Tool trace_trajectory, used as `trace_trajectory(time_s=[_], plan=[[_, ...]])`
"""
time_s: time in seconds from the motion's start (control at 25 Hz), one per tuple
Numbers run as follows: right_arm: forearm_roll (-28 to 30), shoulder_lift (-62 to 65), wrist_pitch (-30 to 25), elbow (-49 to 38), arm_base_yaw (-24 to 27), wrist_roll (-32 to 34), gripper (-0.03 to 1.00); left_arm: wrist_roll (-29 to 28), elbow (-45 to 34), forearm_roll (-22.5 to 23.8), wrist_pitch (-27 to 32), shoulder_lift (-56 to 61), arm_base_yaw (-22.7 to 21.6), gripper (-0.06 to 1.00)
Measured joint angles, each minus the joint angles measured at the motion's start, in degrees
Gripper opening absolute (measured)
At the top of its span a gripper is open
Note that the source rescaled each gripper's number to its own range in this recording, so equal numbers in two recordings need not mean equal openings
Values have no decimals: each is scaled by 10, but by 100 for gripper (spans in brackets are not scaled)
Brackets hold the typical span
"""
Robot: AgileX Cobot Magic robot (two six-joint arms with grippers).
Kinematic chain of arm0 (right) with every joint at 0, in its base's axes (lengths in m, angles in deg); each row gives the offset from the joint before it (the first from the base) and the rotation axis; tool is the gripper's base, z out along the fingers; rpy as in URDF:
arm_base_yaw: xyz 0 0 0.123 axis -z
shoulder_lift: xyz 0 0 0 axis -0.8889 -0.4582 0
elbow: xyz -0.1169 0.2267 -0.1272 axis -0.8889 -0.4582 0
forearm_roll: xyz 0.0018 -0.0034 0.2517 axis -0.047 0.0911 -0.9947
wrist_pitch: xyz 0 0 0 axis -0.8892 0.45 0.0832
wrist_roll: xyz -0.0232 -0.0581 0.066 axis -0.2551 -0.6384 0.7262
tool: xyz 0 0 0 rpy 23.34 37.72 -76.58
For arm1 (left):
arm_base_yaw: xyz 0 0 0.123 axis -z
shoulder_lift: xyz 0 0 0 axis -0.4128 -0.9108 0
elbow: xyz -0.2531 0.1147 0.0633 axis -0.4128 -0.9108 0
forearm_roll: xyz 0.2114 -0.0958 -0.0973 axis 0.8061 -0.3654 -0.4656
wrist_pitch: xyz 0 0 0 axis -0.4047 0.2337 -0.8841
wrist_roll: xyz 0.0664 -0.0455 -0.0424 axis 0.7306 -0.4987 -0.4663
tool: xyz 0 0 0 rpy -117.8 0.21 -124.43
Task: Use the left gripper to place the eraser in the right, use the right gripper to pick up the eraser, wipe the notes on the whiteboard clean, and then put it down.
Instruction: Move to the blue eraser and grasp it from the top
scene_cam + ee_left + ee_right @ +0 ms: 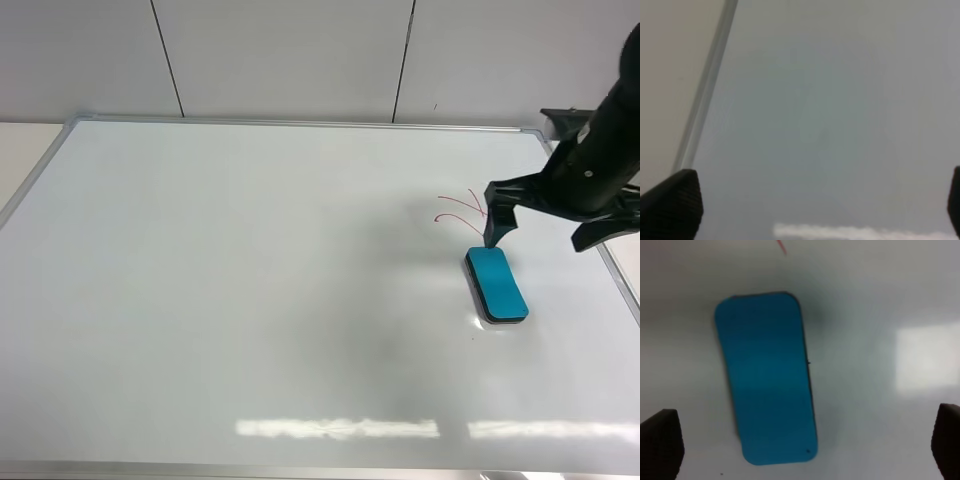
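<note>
The teal-blue eraser [496, 284] lies flat on the whiteboard [250, 280], toward its right side. Red notes [462, 210] are scribbled just beyond it. My right gripper [537, 242] hovers open over the eraser's far end, one fingertip close to the eraser's top edge. In the right wrist view the eraser [767, 377] lies between the widely spread fingers of the right gripper [804, 445], untouched, with a bit of a red stroke [782, 246] past it. My left gripper [812, 205] is open and empty over bare whiteboard [815, 100]. It is out of the exterior high view.
The whiteboard's silver frame [705, 90] runs close to the left gripper, with cream tabletop [665, 75] beyond it. The cream tabletop [20, 150] also shows at the far left. A panelled wall [290, 60] stands behind the board.
</note>
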Motion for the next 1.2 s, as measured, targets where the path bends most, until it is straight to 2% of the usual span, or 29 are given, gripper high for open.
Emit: trace_trajectory(time_s=[0.32, 0.6, 0.92, 1.2], plan=[[5, -69, 18, -2, -27, 7, 100, 0, 0, 0, 0, 0, 0, 100], [8, -69, 105, -46, -27, 12, 100, 0, 0, 0, 0, 0, 0, 100], [8, -70, 161, -77, -27, 12, 100, 0, 0, 0, 0, 0, 0, 100], [8, -70, 164, -79, -27, 12, 100, 0, 0, 0, 0, 0, 0, 100]])
